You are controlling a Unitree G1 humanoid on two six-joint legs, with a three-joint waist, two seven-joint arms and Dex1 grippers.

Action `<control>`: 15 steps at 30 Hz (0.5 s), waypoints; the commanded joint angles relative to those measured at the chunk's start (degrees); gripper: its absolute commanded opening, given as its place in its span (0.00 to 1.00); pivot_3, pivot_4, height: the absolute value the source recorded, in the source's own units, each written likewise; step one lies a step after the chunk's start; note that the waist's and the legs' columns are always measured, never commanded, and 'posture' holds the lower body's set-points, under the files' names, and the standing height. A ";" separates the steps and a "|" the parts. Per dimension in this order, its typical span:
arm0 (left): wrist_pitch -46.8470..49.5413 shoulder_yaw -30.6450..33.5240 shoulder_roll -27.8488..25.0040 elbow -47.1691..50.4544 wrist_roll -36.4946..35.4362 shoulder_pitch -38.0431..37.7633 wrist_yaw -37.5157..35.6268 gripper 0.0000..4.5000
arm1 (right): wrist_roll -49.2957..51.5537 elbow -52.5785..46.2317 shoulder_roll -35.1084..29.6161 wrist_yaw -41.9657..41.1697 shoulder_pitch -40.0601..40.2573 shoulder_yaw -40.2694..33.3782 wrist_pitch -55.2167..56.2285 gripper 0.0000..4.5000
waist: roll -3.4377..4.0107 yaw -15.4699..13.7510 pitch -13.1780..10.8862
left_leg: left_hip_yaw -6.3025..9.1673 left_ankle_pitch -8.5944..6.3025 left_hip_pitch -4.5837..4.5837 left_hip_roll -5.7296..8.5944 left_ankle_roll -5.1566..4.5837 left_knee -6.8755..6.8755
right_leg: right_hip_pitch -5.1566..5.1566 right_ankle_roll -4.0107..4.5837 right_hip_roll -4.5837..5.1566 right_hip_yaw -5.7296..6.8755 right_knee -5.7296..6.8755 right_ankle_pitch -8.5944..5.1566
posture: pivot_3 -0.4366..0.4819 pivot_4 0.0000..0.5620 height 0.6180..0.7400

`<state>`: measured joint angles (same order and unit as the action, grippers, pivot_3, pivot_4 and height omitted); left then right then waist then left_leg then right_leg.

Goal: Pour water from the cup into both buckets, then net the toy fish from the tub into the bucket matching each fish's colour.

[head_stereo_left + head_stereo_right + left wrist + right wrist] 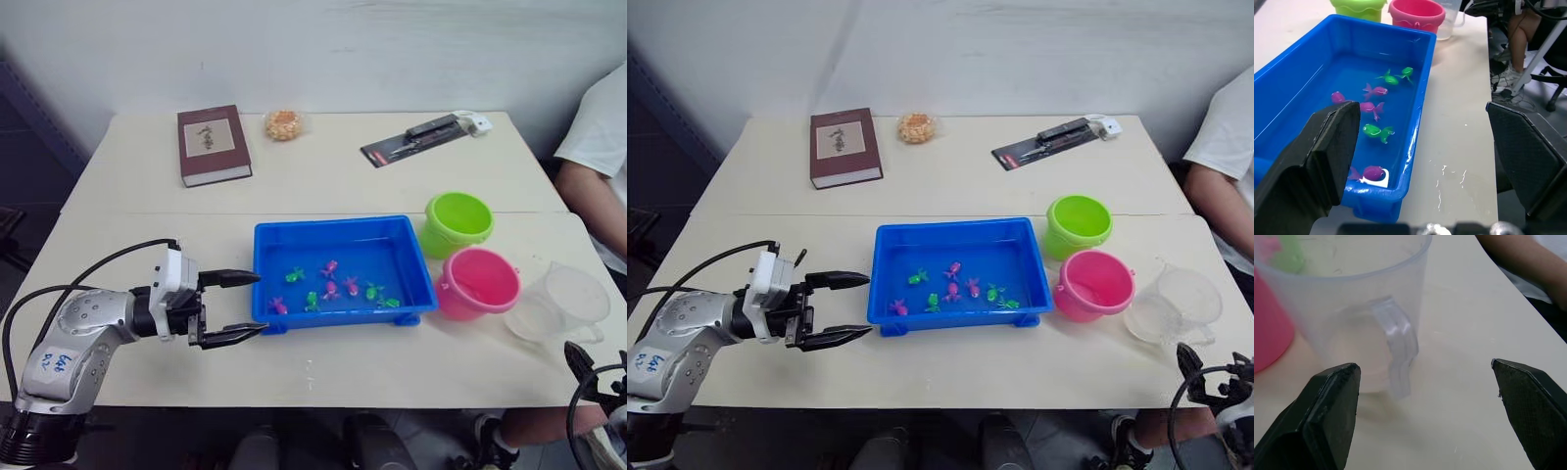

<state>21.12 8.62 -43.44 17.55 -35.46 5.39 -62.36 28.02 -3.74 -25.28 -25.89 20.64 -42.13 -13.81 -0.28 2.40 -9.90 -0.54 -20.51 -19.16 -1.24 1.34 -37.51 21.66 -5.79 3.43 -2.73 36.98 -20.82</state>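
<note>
Cup [1352, 313], thin clear plastic (likely light, slippery, easily squeezed), stands beside the pink bucket [477, 282]; its handle faces the right gripper [1425, 421], whose jaws gape empty, as do the left gripper's [240, 305].

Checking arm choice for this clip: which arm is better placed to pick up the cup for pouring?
Right. The right tool is open, facing the cup and its handle close ahead; the left tool sits by the tub's far end, away from it.

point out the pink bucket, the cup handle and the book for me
pink bucket [477, 283], left eye view, on its inner wall
cup handle [1399, 348], right wrist view, on the clear loop facing the camera
book [212, 144], left eye view, on its front cover
</note>
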 commanded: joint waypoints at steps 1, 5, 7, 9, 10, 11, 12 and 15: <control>0.98 1.44 -1.18 3.57 -1.44 -1.90 -0.47 0.98 | -1.88 1.35 -1.24 0.51 -0.72 0.33 2.24 1.00 | 0.00 -0.17 0.00 | 0.00 0.00 0.00 -0.01 -0.01 0.00 | 0.00 0.00 -0.01 0.00 0.00 0.00 | 0.48 0.27 1.00; 0.63 1.86 -0.55 4.39 -1.05 -2.71 0.75 0.98 | -3.45 4.71 -1.66 1.51 -2.39 0.50 4.14 1.00 | -0.01 -0.42 0.00 | -0.01 -0.04 0.00 -0.01 -0.10 -0.02 | -0.01 0.00 0.00 -0.01 -0.01 0.00 | 0.48 0.27 1.00; 0.64 1.74 -0.24 4.75 -1.01 -2.71 1.25 0.98 | -3.98 6.22 -1.76 1.82 -3.13 0.42 4.92 1.00 | -0.01 -0.45 0.00 | -0.02 -0.08 0.01 0.00 -0.17 -0.04 | -0.02 0.00 0.00 -0.01 0.00 0.00 | 0.48 0.27 1.00; 0.56 1.60 -0.11 4.89 -0.96 -2.64 1.47 0.98 | -4.46 7.35 -1.73 2.39 -3.67 0.17 5.45 1.00 | -0.01 -0.47 0.00 | -0.02 -0.07 0.00 -0.01 -0.16 -0.04 | -0.02 -0.01 0.00 -0.01 0.01 0.00 | 0.48 0.27 1.00; 0.47 1.58 0.00 4.88 -0.96 -2.53 1.61 0.98 | -4.35 8.01 -1.60 2.80 -4.05 -0.19 5.68 1.00 | -0.01 -0.47 0.00 | -0.02 -0.07 0.00 -0.01 -0.16 -0.04 | -0.02 -0.01 -0.01 -0.01 0.01 0.00 | 0.48 0.27 1.00; 0.46 1.57 0.10 4.92 -1.02 -2.36 1.78 0.98 | -4.02 8.85 -1.43 3.38 -4.55 -0.82 5.93 1.00 | -0.01 -0.46 0.00 | -0.01 -0.07 0.00 -0.01 -0.16 -0.04 | -0.02 -0.01 -0.02 -0.01 0.00 0.00 | 0.48 0.27 1.00; 0.46 1.57 0.16 4.95 -1.07 -2.24 1.91 0.98 | -3.74 9.44 -1.34 3.76 -4.88 -1.22 6.15 1.00 | -0.01 -0.46 0.00 | -0.01 -0.07 0.00 -0.02 -0.16 -0.04 | -0.02 -0.01 -0.02 -0.01 0.00 0.00 | 0.48 0.27 1.00; 0.63 1.50 0.55 4.95 -1.42 -1.55 2.35 0.98 | -2.13 11.46 -0.98 5.27 -6.52 -2.64 6.65 1.00 | -0.01 -0.46 0.00 | -0.02 -0.07 0.00 -0.01 -0.16 -0.05 | -0.02 -0.01 -0.01 -0.01 0.00 0.00 | 0.48 0.27 1.00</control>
<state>22.18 9.04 -42.95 20.30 -35.76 3.25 -60.33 24.31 7.67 -26.03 -21.74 14.21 -41.84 -8.70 -0.28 1.94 -9.90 -0.56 -20.57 -19.16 -1.25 1.19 -37.56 21.64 -5.80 3.42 -2.73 36.98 -20.81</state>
